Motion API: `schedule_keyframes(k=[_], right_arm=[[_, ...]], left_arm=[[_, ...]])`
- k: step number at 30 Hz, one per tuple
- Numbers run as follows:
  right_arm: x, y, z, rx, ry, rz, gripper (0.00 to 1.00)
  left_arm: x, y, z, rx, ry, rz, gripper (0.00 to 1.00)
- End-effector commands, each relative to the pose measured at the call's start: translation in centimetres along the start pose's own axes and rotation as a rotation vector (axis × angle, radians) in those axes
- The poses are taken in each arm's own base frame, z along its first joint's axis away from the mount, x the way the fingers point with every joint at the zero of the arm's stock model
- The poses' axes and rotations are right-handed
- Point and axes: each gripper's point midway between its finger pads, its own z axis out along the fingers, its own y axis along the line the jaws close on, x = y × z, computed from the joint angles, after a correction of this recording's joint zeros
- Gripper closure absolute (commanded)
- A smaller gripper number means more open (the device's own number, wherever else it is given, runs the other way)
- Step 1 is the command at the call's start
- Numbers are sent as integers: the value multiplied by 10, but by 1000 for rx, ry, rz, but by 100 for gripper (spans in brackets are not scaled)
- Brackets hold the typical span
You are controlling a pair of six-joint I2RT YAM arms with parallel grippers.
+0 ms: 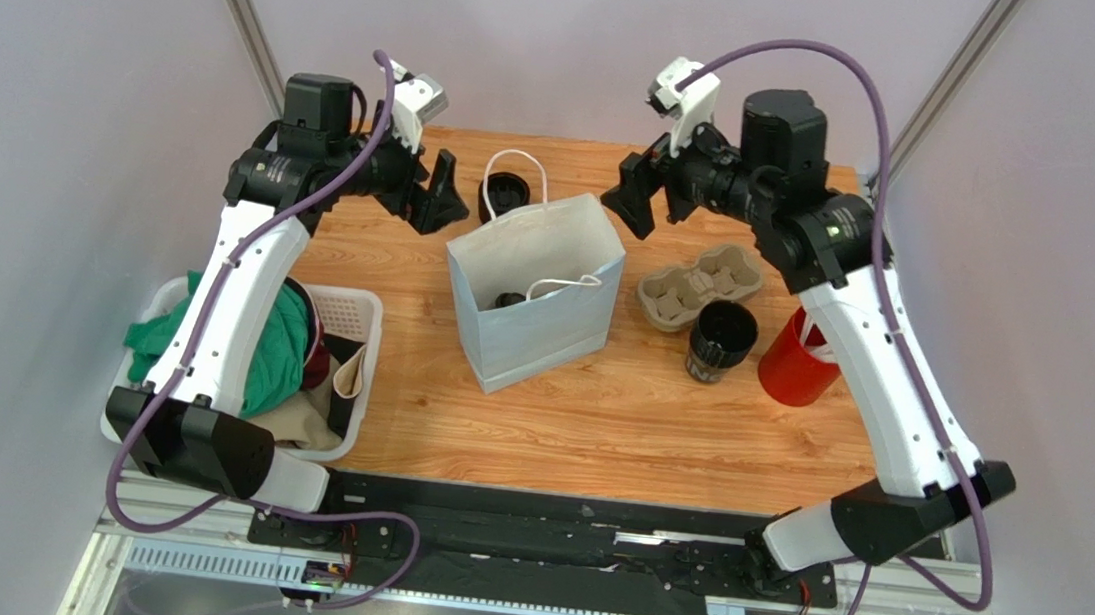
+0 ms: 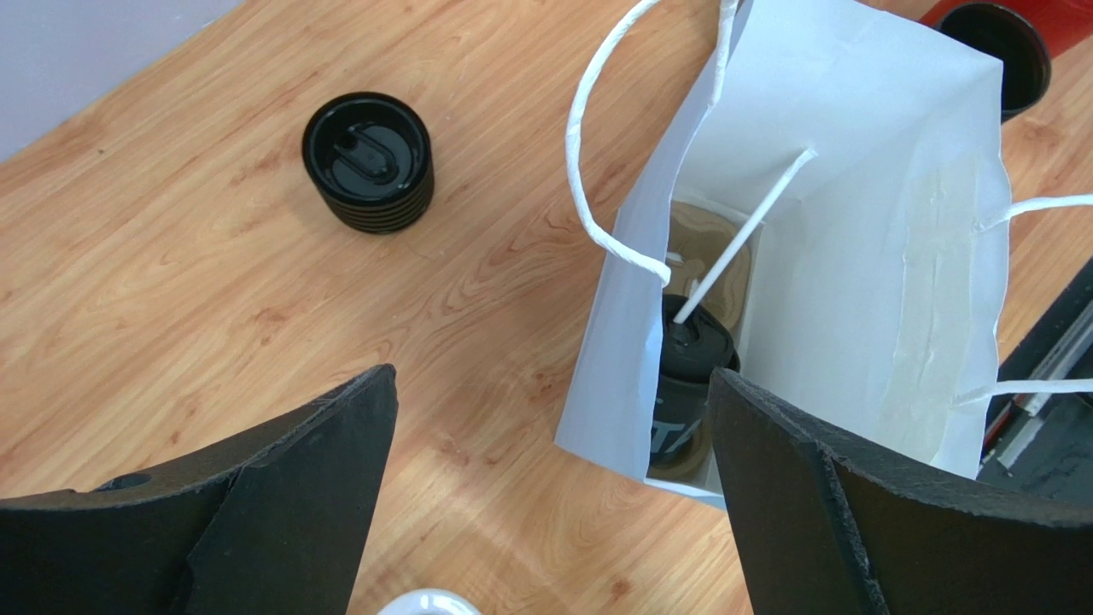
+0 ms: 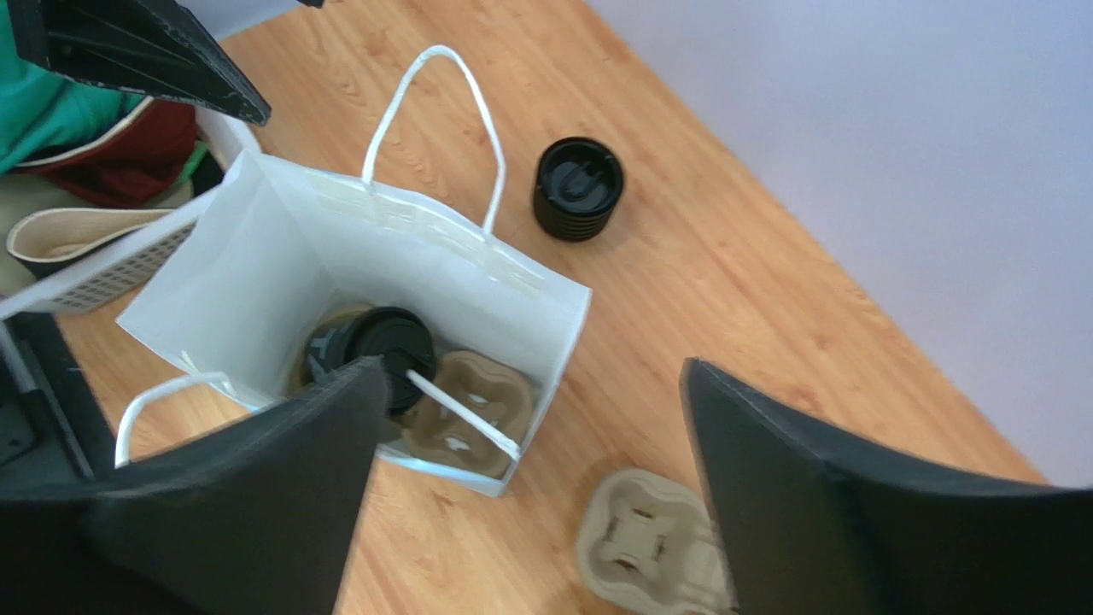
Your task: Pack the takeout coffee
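Wooden table (image 1: 618, 420), white paper bag (image 1: 537, 329), cardboard tray (image 1: 699, 285), lidded black cup (image 2: 368, 160), second black cup (image 1: 724, 340), red cup (image 1: 800, 370), basket (image 1: 361, 323)

— Where is the paper bag (image 1: 530, 321)?
— Mid-table. The takeout coffee (image 3: 385, 344) sits in a cup tray (image 3: 485, 400) inside it, and a stack of lids stands just behind it, on the far side.
— And to the right?
— A second cup tray (image 1: 699, 286). An open cup (image 1: 723, 340) stands on its near side, with a taller cup (image 1: 797, 365) just right of that. A basket (image 1: 366, 343) sits at the left near edge.

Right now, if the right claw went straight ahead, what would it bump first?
Probably the white paper bag: its open corner lies between the tips of the right claw, though depth is unclear.
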Motion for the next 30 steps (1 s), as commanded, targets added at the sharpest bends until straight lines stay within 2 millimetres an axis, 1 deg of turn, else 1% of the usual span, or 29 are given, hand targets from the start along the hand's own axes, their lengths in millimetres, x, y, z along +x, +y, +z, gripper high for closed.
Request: schedule_keyframes(k=[1, 2, 4, 5, 6, 7, 8, 9, 10, 11, 12, 13, 14, 15, 16, 17, 18, 19, 20, 21, 23, 25, 26, 27, 28, 29, 30], right_arm=[[-24, -21, -45, 151, -44, -65, 1], [-23, -27, -52, 193, -42, -70, 1], [-22, -35, -60, 238, -40, -75, 1], [-21, -44, -65, 287, -33, -74, 1], [-23, -49, -72, 326, -49, -79, 1], [-23, -58, -78, 371, -50, -78, 1], [-22, -71, -86, 446, -49, -77, 1], [-26, -81, -97, 509, -71, -74, 1], [-26, -96, -108, 569, -76, -65, 1], [-26, -106, -119, 623, -82, -57, 1], [-35, -114, -134, 669, -128, -48, 1], [-31, -132, -152, 741, -137, -28, 1], [-33, -141, -162, 779, -160, -11, 1], [-36, -149, -173, 815, -188, 4, 1], [-35, -157, -187, 862, -193, 6, 1], [-33, -163, -195, 914, -186, 9, 1], [-35, -166, -200, 944, -191, -14, 1], [-36, -164, -206, 959, -195, -18, 1], [-34, -164, -209, 969, -191, -19, 1], [-34, -163, -211, 972, -191, -20, 1], [-38, -158, -220, 981, -204, -16, 1], [-39, -153, -223, 974, -205, -4, 1], [-44, -149, -230, 978, -221, -3, 1], [-43, -146, -232, 973, -213, 3, 1], [-45, -143, -234, 967, -224, 17, 1], [-47, -140, -236, 960, -229, 23, 1], [-49, -136, -240, 952, -234, 26, 1]], left_arm=[[-32, -1, -31, -81, -93, 81, 1], [-33, 1, -33, -100, -94, 81, 1], [-39, 3, -39, -130, -122, 89, 1], [-41, 7, -43, -161, -132, 91, 1], [-44, 7, -49, -181, -152, 84, 1], [-49, 11, -52, -209, -173, 88, 1], [-50, 20, -59, -265, -180, 79, 1], [-53, 25, -63, -292, -189, 61, 1], [-59, 30, -71, -322, -204, 56, 1], [-60, 41, -80, -364, -209, 36, 1], [-61, 49, -82, -376, -210, 4, 1], [-69, 53, -90, -383, -232, -8, 1], [-69, 66, -101, -395, -249, -39, 1], [-68, 75, -101, -393, -249, -82, 1], [-75, 80, -110, -403, -269, -89, 1], [-75, 89, -118, -415, -278, -107, 1], [-75, 97, -119, -422, -277, -119, 1], [-81, 99, -126, -433, -290, -113, 1], [-83, 101, -132, -452, -296, -107, 1], [-87, 99, -137, -463, -303, -85, 1], [-97, 91, -146, -469, -334, -49, 1], [-110, 76, -164, -485, -380, 1, 1], [-114, 72, -170, -498, -394, 16, 1], [-119, 62, -181, -508, -418, 44, 1], [-122, 58, -185, -513, -430, 57, 1], [-126, 49, -193, -520, -450, 79, 1], [-124, 47, -193, -519, -451, 77, 1]])
